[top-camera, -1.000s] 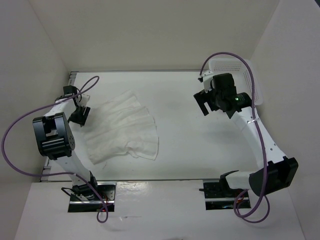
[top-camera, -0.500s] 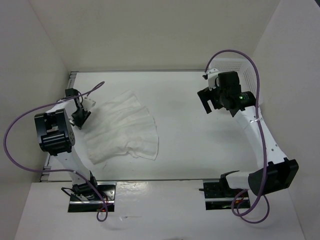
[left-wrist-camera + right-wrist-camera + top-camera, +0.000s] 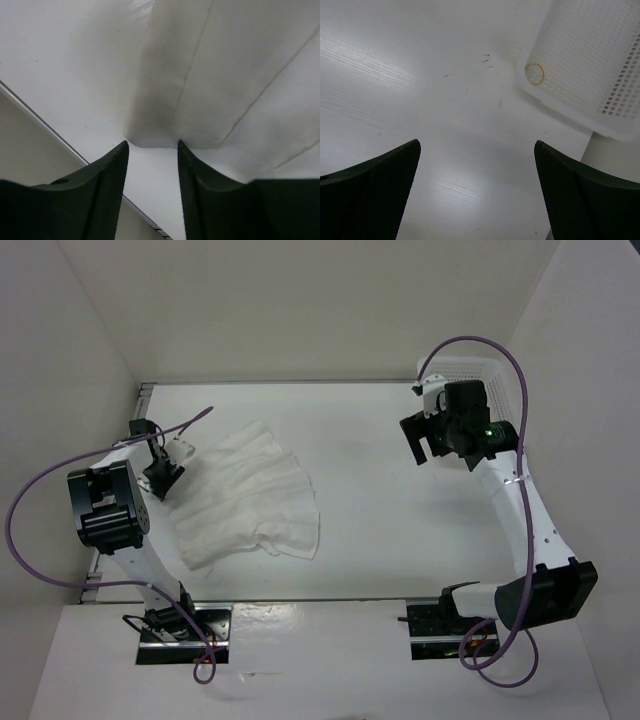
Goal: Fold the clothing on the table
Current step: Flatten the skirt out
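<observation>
Hanging at the left side of the top view, the left jaws stand apart with nothing between them, aimed at the nearest corner of the thin white pleated fabric garment [image 3: 250, 495]. It lies fanned out left of centre on the matte white bench [image 3: 400, 510]. In the left wrist view the cloth fills the upper right, its edge just ahead of the dark fingertips [image 3: 112, 170]. Here's the danger: the fabric is thin and lies flat, so a pinch may slide over it and catch nothing, or grab one layer only and drag the pleats askew. The thin grey metal rail [image 3: 45, 125] runs close at the lower left too, and a low sweep could strike it. The right jaws gape wide and empty at the upper right, near the white perforated plastic basket [image 3: 470, 375]. They are well apart from the garment, so nothing steadies its far side.
</observation>
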`<state>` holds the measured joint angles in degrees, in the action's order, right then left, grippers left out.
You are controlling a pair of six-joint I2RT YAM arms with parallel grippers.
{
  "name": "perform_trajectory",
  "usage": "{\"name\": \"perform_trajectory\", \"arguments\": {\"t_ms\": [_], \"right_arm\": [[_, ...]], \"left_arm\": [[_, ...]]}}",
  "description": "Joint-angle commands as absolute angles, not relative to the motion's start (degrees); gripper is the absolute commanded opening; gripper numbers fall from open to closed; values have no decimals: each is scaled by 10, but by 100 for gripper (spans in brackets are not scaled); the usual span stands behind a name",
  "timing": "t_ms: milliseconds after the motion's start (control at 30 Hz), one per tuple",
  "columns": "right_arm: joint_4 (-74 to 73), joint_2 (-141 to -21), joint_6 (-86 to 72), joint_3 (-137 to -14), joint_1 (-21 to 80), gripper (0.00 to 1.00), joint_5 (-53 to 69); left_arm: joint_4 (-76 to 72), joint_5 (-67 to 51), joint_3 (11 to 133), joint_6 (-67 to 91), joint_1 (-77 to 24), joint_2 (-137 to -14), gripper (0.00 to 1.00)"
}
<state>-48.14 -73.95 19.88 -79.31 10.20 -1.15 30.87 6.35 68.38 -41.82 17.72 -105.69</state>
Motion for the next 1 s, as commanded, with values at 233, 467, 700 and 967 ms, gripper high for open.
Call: {"name": "perform_trajectory", "arguments": {"t_ms": [233,467,700,967], "right_arm": [[-488,-725,191,-815,77,98,12],[-488,-715,185,-804,72,98,24],[-488,-709,185,-804,72,98,35],[-488,-698,185,-794,72,98,47]], "left_arm": [[355,-8,692,-408,178,-1076,3],[417,-77,743,-387,178,-1082,0],[503,-188,841,-362,173,-1077,0],[483,-146,831,-345,121,-1063,29]]}}
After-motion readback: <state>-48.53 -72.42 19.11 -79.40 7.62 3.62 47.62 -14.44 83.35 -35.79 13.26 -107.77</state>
